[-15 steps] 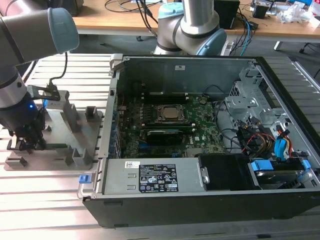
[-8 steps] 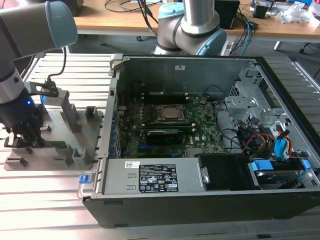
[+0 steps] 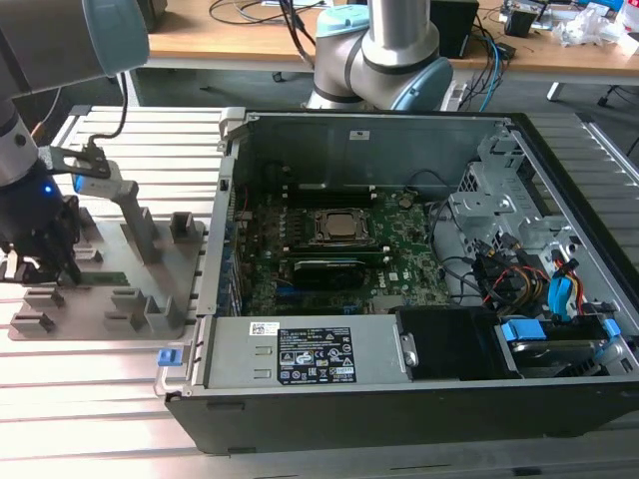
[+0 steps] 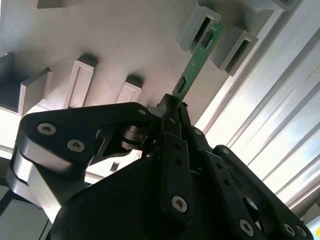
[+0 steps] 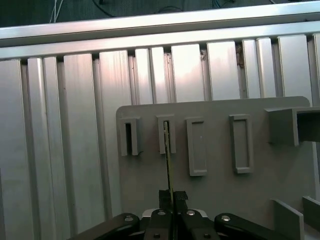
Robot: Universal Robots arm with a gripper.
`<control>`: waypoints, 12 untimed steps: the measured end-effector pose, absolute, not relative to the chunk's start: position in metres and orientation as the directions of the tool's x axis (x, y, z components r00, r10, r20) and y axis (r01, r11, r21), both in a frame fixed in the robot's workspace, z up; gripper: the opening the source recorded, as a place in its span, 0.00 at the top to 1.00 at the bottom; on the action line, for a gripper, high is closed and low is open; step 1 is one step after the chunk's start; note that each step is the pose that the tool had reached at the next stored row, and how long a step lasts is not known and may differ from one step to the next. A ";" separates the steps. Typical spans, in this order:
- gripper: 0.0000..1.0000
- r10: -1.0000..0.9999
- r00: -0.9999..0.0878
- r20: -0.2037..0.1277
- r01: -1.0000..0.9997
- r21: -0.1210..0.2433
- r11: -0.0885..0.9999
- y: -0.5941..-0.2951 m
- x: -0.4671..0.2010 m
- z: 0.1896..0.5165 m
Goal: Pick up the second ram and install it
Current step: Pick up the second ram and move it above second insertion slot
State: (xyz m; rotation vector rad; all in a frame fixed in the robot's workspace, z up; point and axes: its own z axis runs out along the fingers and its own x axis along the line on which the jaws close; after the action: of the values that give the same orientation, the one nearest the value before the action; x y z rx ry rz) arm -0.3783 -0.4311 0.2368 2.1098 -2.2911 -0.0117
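Note:
The second ram [image 4: 199,55] is a thin green stick standing on edge on the grey fixture plate [image 3: 100,299], at the exterior view's left. In the first wrist view the ram [image 5: 168,155] appears edge-on, its far end resting in a slotted block [image 5: 166,134]. My gripper [image 5: 170,196] is shut on the stick's near end, one black finger on each side. The second wrist view has the same grip [image 4: 176,106] from below. In the exterior view the gripper [image 3: 45,267] hangs low over the plate's left part, well left of the motherboard [image 3: 399,264].
The open computer case [image 3: 559,170] holds the motherboard with its CPU socket [image 3: 342,227], plus cables and a drive bay [image 3: 544,289] at the right. Upright blocks [image 3: 140,225] rise from the fixture plate beside the gripper. Ribbed aluminium table [image 5: 65,125] surrounds the plate.

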 end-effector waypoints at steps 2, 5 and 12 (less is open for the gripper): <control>0.86 -0.997 -0.082 0.015 -0.996 0.024 0.082 -0.431 -0.378 0.241; 0.86 -0.997 -0.082 0.015 -0.996 0.024 0.082 -0.431 -0.378 0.249; 0.86 -0.997 -0.082 0.015 -0.996 0.024 0.082 -0.431 -0.378 0.263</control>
State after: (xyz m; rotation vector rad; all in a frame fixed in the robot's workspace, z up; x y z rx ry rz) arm -0.3783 -0.4311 0.2625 2.1098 -2.2911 -0.0117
